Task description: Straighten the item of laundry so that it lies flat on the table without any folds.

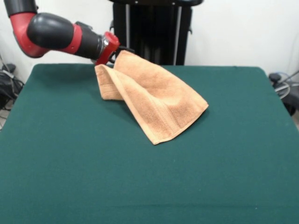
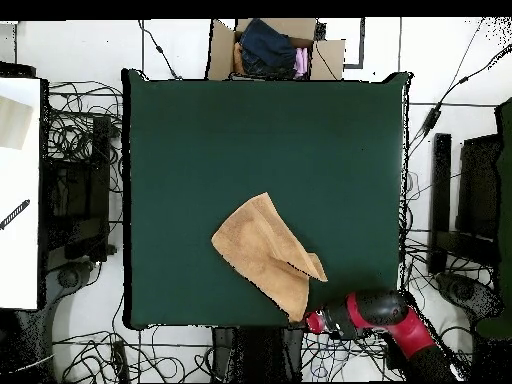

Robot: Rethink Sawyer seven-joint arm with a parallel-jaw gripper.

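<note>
the dark green counter [image 1: 224, 158] [image 2: 250, 130] fills most of both views. the red and black arm [image 1: 56, 32] [image 2: 385, 315] reaches in low along the pedestal side. the orange-tan towel [image 1: 152, 100] [image 2: 265, 250] sits near that edge, draped and folded over itself, one corner lifted off the felt, the rest trailing down to the counter with a hem band showing at the lower end. the pincer [image 1: 117, 50] [image 2: 304, 320] is clenched on the raised corner of the towel.
</note>
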